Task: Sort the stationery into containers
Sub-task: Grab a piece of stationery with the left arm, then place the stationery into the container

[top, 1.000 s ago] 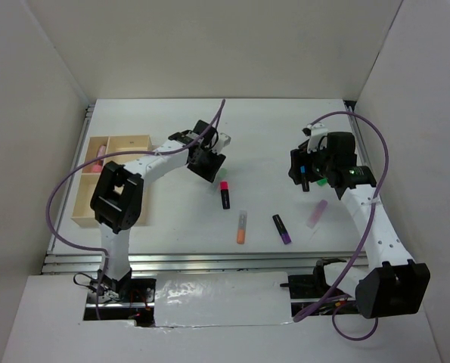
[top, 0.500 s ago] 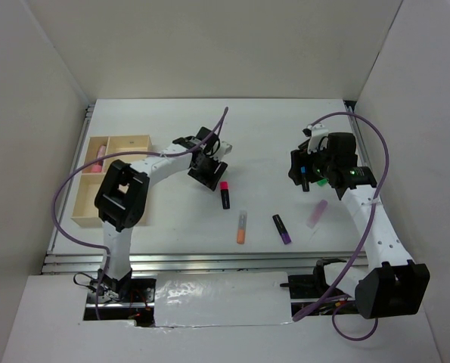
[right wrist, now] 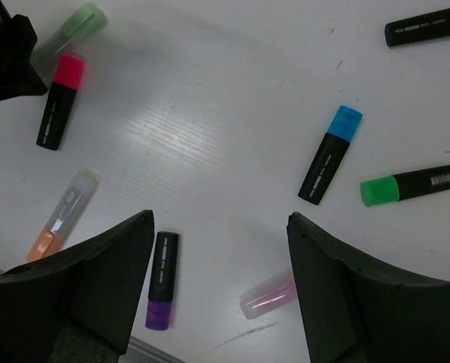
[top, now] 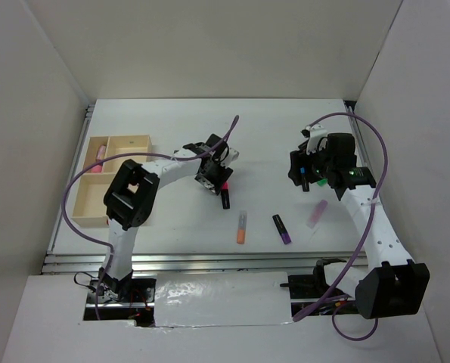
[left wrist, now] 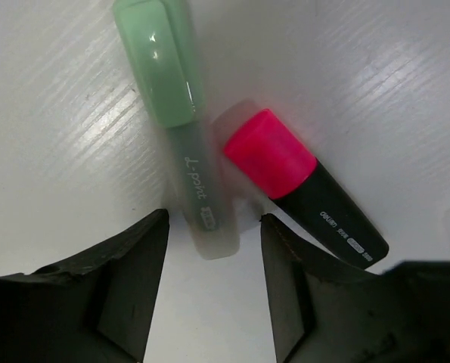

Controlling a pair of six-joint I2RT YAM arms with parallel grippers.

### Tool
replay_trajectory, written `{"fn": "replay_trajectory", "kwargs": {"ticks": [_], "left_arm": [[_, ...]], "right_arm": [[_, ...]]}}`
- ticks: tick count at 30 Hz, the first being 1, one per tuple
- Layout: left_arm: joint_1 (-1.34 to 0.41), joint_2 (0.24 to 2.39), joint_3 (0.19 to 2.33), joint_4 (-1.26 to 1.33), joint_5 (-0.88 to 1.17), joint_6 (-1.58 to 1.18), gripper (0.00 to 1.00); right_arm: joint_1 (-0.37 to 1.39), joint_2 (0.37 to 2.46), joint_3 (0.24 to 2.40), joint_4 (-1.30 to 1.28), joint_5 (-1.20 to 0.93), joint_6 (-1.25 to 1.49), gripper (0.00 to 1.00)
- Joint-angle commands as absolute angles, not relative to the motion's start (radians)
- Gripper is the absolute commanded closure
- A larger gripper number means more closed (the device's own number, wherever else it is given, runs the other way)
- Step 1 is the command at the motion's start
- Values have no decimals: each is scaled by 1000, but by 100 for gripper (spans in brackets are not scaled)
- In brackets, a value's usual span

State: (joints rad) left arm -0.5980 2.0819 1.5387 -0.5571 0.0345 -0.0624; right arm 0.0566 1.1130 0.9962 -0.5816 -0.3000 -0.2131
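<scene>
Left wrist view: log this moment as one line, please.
left fingers: open, straddling pale green marker end | pink-capped marker: beside it, ungrasped | right fingers: open, holding nothing

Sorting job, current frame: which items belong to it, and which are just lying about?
Part of the job:
light tan wooden divided tray
pale green marker
pink-capped black marker
blue-capped black marker
green-capped black marker
purple-capped black marker
pale orange marker
pale lilac marker
pink marker in the tray

Just there:
purple cables
white table top
</scene>
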Motion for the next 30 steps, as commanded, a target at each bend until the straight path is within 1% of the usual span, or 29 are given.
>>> {"fn": "replay_trajectory", "kwargs": {"ticks": [1, 2, 3, 5, 6, 8, 9, 11, 13, 15, 16, 17, 20, 22, 25, 30], "left_arm": [[-586, 2114, 1548, -549, 6, -87, 37], [-586, 2117, 1546, -551, 5, -87, 39], [-583, 2117, 1542, -548, 5, -87, 44], [-580, 2111, 1536, -548, 6, -84, 50], [-575, 2108, 1531, -551, 5, -80, 56], [-568, 2086, 1516, -549, 6, -77, 62], [-557, 2077, 1513, -552, 12, -75, 69], [-549, 2025, 1490, -551, 35, -72, 78], [-535, 1953, 1471, -545, 70, -60, 84], [-511, 1877, 1434, -548, 127, -57, 97], [-511, 1849, 1424, -551, 127, -57, 97], [-491, 1818, 1411, -551, 161, -61, 100], [-450, 1701, 1378, -558, 182, -64, 100], [-384, 1640, 1382, -593, 186, -66, 100], [-269, 1608, 1413, -641, 176, -49, 100], [-49, 1647, 1473, -732, 169, 40, 100]], "right_arm": [[72, 1089, 996, -534, -308, -247, 23], [78, 1088, 994, -532, -308, -250, 23], [90, 1085, 996, -531, -310, -264, 24], [109, 1077, 994, -529, -308, -284, 25], [132, 1068, 991, -525, -301, -307, 25], [158, 1060, 991, -520, -288, -331, 25], [185, 1051, 989, -515, -284, -362, 25], [213, 1042, 994, -515, -282, -397, 25], [259, 1025, 992, -514, -287, -464, 24], [314, 996, 977, -490, -279, -530, 22], [336, 996, 977, -489, -276, -547, 22], [354, 986, 973, -482, -272, -564, 22], [422, 986, 985, -482, -239, -587, 22], [436, 989, 986, -483, -232, -581, 22], [442, 996, 982, -480, -219, -568, 22], [410, 1022, 982, -494, -212, -531, 22]]}}
